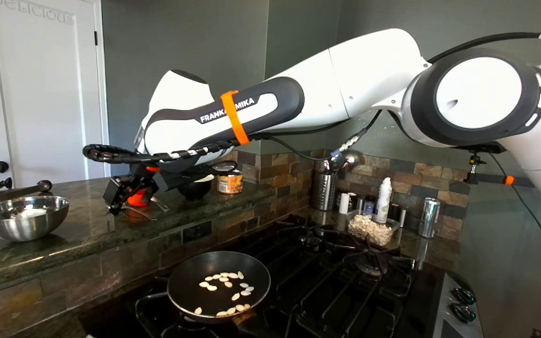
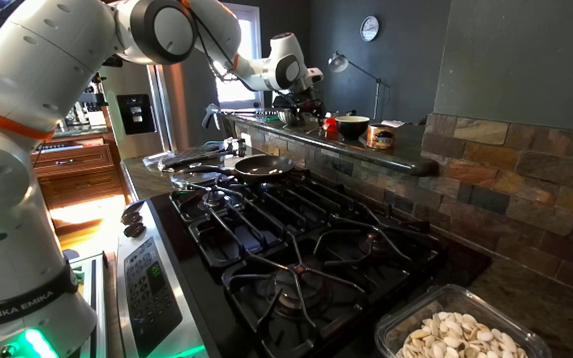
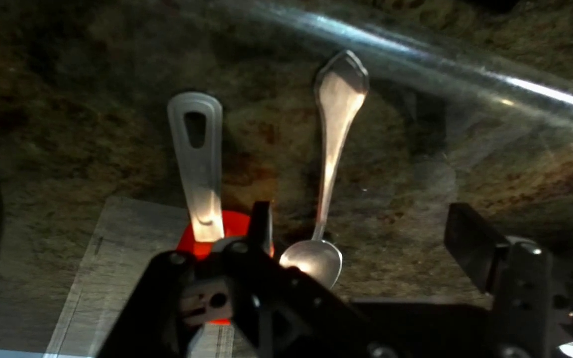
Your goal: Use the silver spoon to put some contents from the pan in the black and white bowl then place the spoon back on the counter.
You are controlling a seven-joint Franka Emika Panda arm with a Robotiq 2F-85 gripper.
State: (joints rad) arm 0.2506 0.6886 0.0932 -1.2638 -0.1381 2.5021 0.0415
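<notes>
The wrist view is showing you the dark stone counter (image 3: 266, 109) spreading out beneath the pincer (image 3: 361, 219), serving as a shelf for tools and dishes above the cooking area. Well below the pincer, in both exterior views, the stove (image 1: 336, 281) is carrying the pan (image 1: 190, 277); the pan's handle is pointing away from the counter, probably leaving that side free for dipping in. Near the pincer on one side, the steel mixing bowl (image 1: 24, 227) is standing; on the opposite side the black and white bowl (image 2: 351, 132) is sitting upright, presumably giving you a steady target within reach.

The pincer itself is standing spread, pinching nothing. In the wrist view one of its fingers is overlapping the red utensil (image 3: 237, 223); whether the two are touching isn't showing. The silver spoon (image 3: 334, 139) is lying on the counter, appearing there between the fingers, its bowl end nearer that same finger, its handle reaching out past the tips. The wide gap is likely giving the spoon clearance on both sides, and the slim handle is looking a safer grip than the rounded end.

Smallest, the pale seeds (image 1: 211, 288) are lying scattered across the pan, so scooping is probably calling for a low sweep. Whether any are lying in the black and white bowl isn't showing, so you can't be telling pick-up from put-back.
</notes>
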